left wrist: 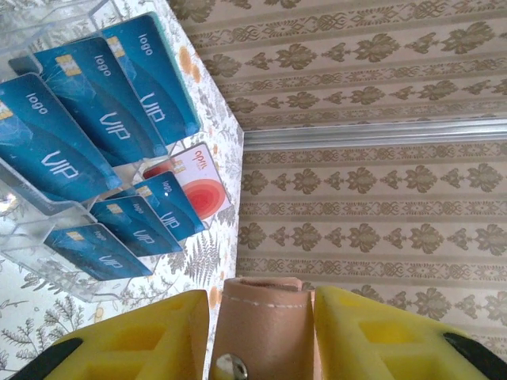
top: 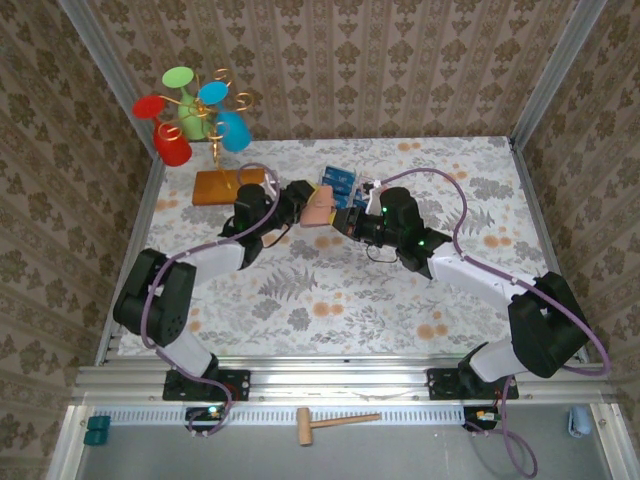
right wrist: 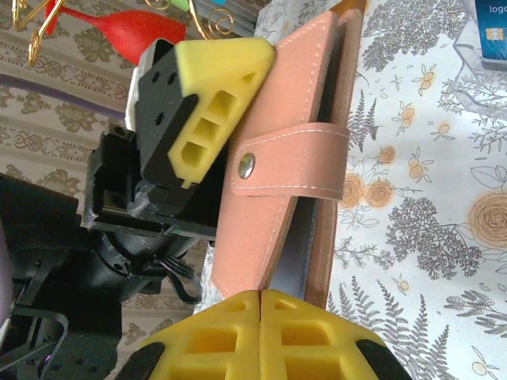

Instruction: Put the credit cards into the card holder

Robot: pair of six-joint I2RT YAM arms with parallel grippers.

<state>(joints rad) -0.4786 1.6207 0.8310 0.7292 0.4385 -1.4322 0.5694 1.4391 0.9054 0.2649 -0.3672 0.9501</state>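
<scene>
Card holder between pads of left tool

The card holder is tan with pale stitching, the credit cards to its upper right blue with white lettering, the tablecloth grey-and-orange floral.

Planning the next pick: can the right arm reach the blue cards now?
Probably yes: the credit cards sit just beyond the right gripper, and the card holder stands off to one side. The shut fingers would need opening first.
</scene>
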